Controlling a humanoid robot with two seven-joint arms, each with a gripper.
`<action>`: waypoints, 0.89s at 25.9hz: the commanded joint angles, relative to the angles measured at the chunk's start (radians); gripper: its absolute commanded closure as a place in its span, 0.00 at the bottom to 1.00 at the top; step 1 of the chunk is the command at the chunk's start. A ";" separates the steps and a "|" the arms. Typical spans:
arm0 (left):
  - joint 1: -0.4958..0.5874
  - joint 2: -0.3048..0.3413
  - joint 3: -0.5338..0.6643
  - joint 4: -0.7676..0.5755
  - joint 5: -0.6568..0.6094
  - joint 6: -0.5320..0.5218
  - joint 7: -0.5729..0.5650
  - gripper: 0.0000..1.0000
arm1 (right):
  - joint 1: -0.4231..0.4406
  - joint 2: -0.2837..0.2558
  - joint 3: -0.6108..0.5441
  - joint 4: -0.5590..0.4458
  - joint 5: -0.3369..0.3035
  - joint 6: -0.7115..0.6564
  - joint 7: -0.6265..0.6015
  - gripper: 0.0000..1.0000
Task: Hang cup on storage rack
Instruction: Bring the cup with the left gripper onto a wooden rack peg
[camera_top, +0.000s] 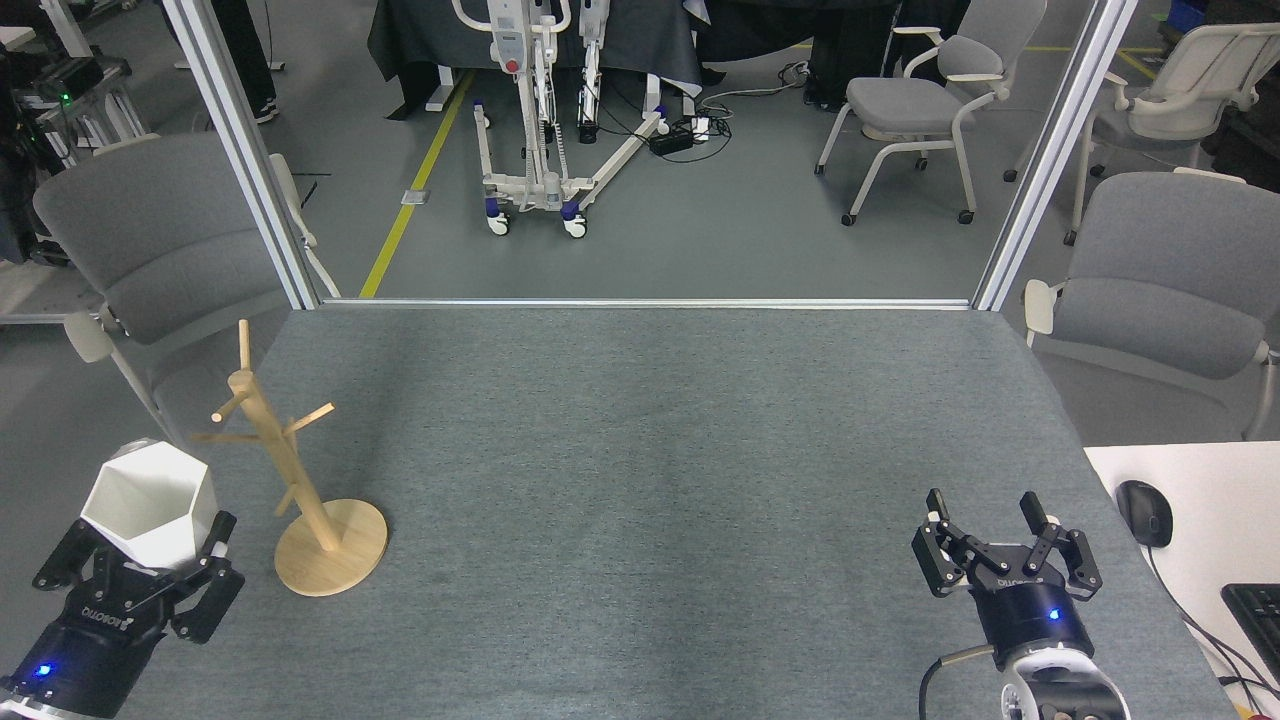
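One cup (150, 505) in my left end effector (135, 580), raised at the counter's (650, 450) left edge, just beside the storage rack (300, 480).

My worry: the pegs are thin and angled, and I can't see the handle from here, so a misjudged approach could knock the rack over or miss the peg. The left fingers pinch the cup's base, mouth tilted up; my right end effector (985, 530) is spread, holding nothing, near the front right corner.
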 joint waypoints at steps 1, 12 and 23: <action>-0.024 0.001 -0.044 0.031 -0.003 0.000 -0.005 1.00 | 0.000 0.000 0.000 0.001 0.000 0.001 -0.003 0.00; -0.126 0.030 -0.050 0.157 -0.006 0.000 -0.060 1.00 | 0.000 -0.002 -0.004 0.006 -0.001 0.001 -0.003 0.00; -0.154 0.067 -0.050 0.187 -0.006 0.000 -0.062 1.00 | 0.000 -0.003 -0.004 0.038 -0.001 0.001 -0.003 0.00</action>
